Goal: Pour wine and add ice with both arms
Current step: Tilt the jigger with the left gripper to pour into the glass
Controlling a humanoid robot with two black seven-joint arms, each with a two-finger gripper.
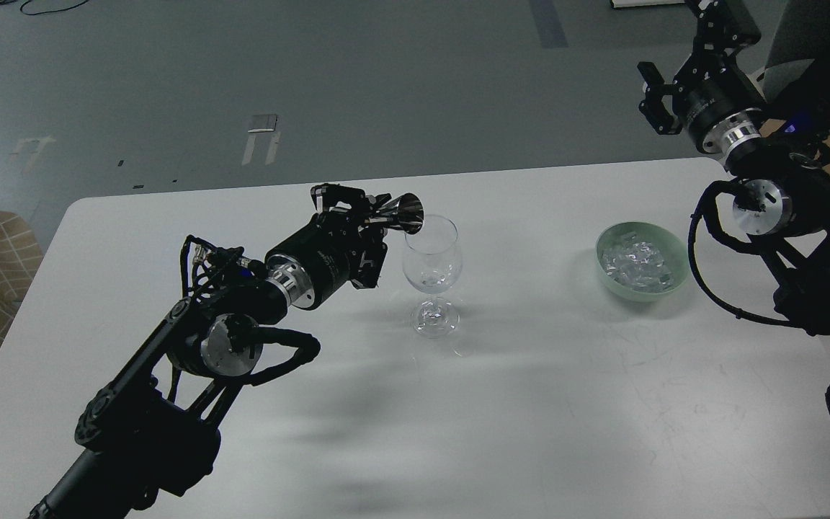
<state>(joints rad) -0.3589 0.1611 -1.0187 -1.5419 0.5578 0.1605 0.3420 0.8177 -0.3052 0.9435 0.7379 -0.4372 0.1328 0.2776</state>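
The left gripper [379, 210] is clamped on a small shiny metal measuring cup [406, 214], tipped at the rim of the clear stemmed wine glass [431, 274]: pouring seems underway. Rightward, the ice [638, 262] sits in a pale green bowl [607, 277]; the right gripper [654, 101], fingers apart, hangs raised, beyond the bowl.

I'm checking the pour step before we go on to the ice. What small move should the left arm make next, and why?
Probably hold the tilt a little longer, then turn the jigger back upright. The left gripper has it tipped with its mouth at the rim of the glass, so the pour seems under way. The ice sits untouched in its bowl, and the right gripper hangs raised, away from it.
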